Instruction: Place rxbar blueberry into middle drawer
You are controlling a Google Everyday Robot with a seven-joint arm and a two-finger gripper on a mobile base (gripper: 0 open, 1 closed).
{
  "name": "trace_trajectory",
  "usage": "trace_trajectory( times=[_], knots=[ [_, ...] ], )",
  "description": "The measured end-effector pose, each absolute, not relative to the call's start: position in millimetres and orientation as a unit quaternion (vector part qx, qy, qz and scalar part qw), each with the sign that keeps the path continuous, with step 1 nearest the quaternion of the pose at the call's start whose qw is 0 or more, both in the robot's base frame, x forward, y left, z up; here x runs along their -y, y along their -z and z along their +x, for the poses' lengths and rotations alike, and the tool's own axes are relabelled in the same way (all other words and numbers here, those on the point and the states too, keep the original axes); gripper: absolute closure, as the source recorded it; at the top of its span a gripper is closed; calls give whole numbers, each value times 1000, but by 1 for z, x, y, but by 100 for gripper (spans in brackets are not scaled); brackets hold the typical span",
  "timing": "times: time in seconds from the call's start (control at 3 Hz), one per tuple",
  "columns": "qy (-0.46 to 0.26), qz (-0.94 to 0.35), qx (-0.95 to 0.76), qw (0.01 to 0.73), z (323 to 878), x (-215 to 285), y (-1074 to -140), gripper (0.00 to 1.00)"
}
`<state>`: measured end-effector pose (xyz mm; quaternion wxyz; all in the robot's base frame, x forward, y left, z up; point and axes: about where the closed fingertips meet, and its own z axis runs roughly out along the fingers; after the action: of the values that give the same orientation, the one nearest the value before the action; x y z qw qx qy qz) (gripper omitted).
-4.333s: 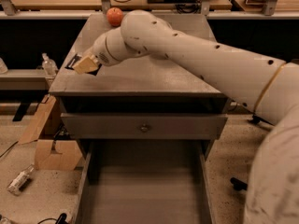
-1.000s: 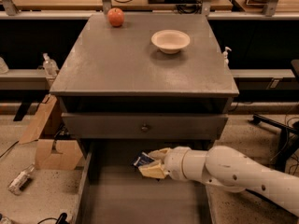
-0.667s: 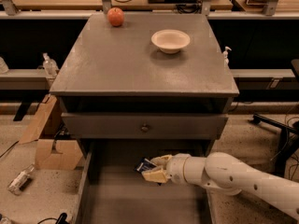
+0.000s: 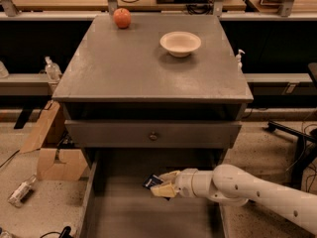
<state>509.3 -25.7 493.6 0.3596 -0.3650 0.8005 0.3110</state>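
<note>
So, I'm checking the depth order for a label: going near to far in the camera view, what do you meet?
Gripper holding the rxbar blueberry over the middle drawer → knobbed drawer front → bowl → apple.

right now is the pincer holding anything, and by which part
The pincer, over the open middle drawer, grips the rxbar blueberry by the end nearer the arm; its other end pokes out.
</note>
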Motion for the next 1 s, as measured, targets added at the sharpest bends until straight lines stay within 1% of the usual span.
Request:
trace_trajectory(
  times=[0.33,1.0],
  knots=[
    [-312,-365,-800,359,509,24,-492,51],
    [-315,-367,-799,357,508,21,-492,4]
  ],
)
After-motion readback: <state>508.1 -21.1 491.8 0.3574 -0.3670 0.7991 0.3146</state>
